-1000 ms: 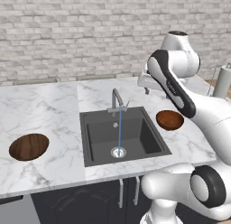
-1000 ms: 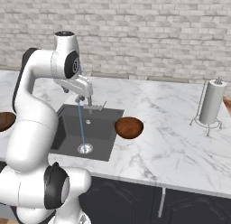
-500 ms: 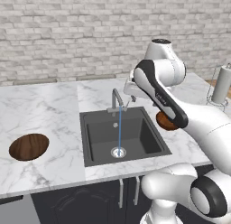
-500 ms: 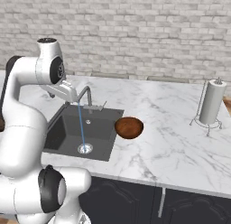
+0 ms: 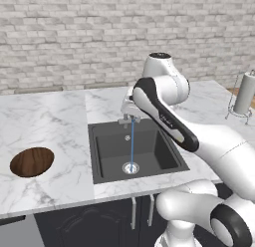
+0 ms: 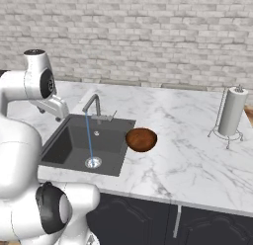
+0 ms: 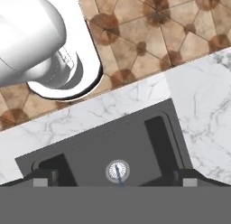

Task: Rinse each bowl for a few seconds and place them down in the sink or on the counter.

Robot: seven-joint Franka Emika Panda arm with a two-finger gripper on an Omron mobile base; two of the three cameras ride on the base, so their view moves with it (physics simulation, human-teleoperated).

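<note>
Gripper [image 7: 115, 184] hangs wide open and empty over the square dark grey sink [image 5: 164, 159], where water runs. One dark brown wooden bowl [image 5: 32, 162] sits on the white marble counter [image 5: 45, 121] left of it, the other bowl [image 6: 141, 139] right. Neither appears rinsed yet.

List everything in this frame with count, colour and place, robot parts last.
bowls: two, dark brown; one on the counter left of the sink, one on the counter at the sink's right edge
sink: one, dark grey, set in the counter
faucet: one, steel, behind the sink, water running to the drain
counter: one, white marble
paper towel roll: one, white, on a wire stand, far right of the counter
wall: grey brick
arm: white, above the sink
pincer: open, empty, over the sink
</note>
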